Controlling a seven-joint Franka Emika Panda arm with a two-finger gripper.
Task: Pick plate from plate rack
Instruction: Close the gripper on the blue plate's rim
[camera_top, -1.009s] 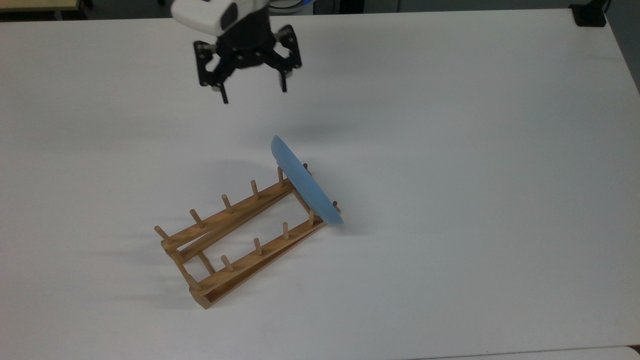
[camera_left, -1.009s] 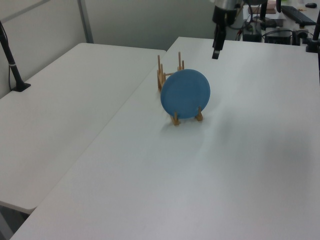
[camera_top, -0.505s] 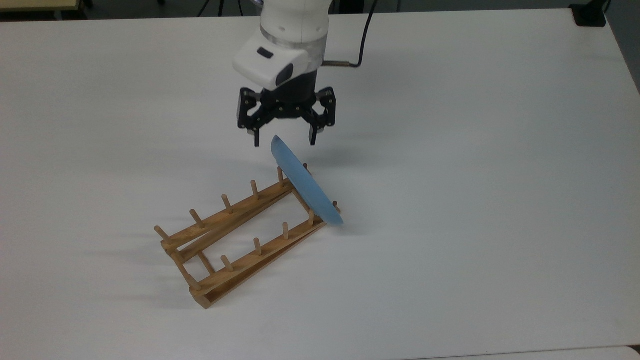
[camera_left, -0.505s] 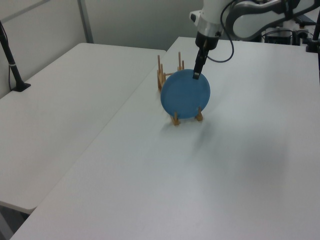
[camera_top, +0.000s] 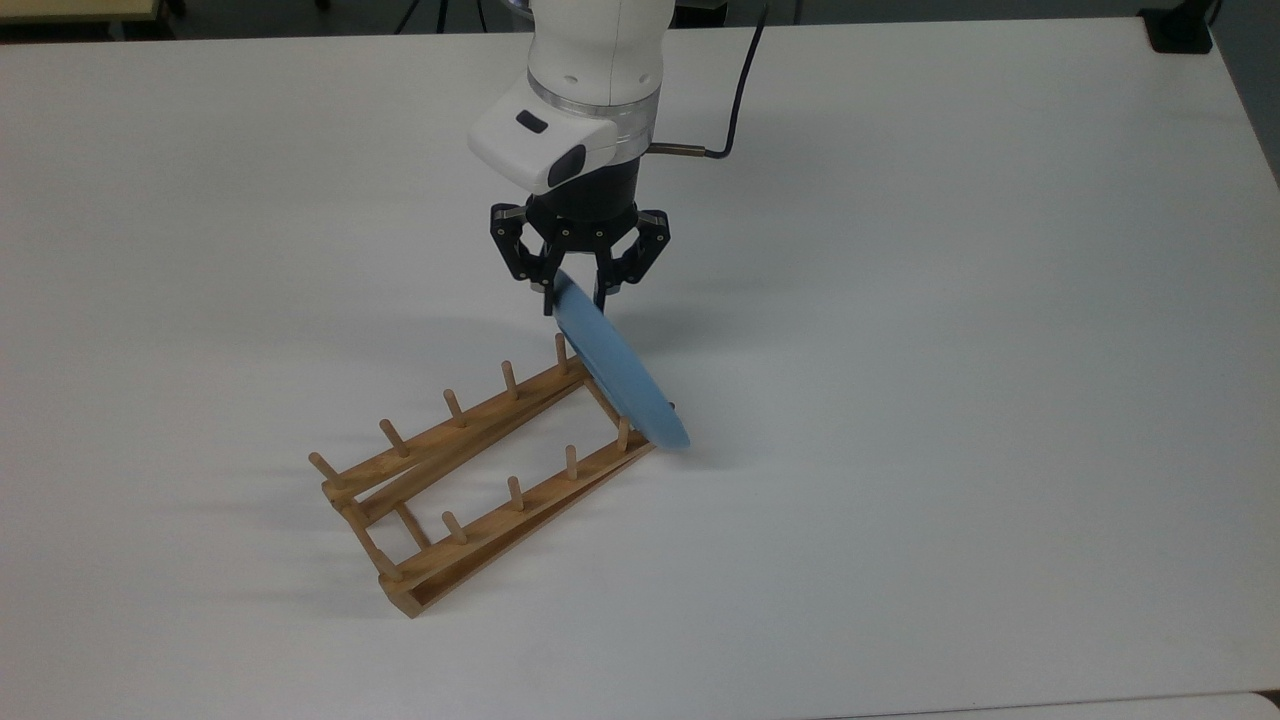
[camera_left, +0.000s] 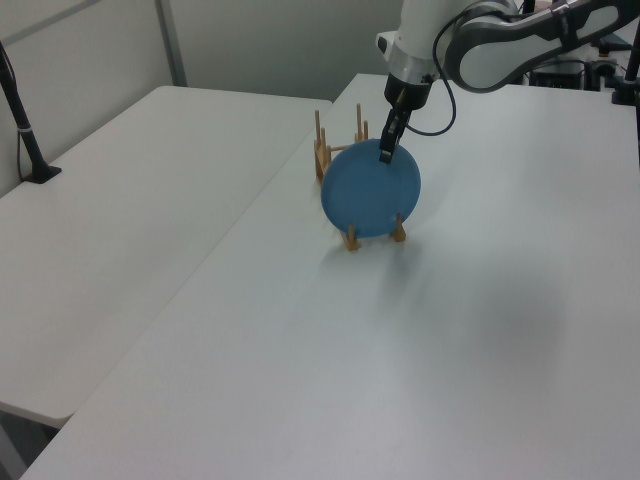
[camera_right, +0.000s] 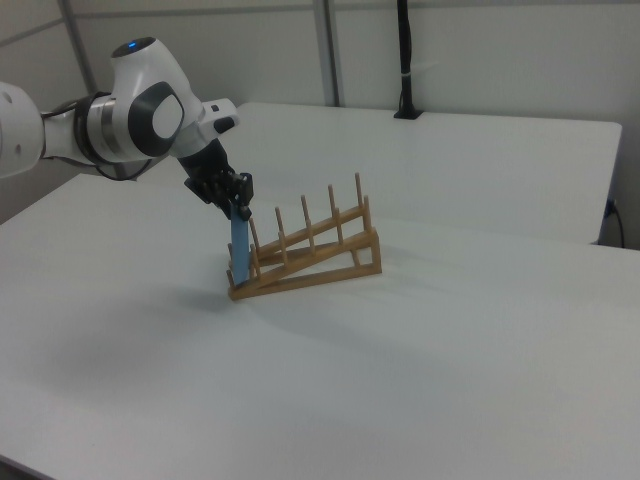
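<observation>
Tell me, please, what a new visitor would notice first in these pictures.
First, the light-blue plate standing on edge at one end of the wooden plate rack, near the middle of the white table. Next, the robot's black claw closed over the plate's upper rim, reaching down from the white arm at the top view's upper centre.

The arm (camera_top: 598, 40) is glossy white, with rounded segments and grey joint bands. A blue light glows on one joint cap in the right view. A thin black cable (camera_top: 735, 95) loops beside the wrist. The gripper (camera_top: 573, 292) is black, with exposed linkages and small silver screws.
</observation>
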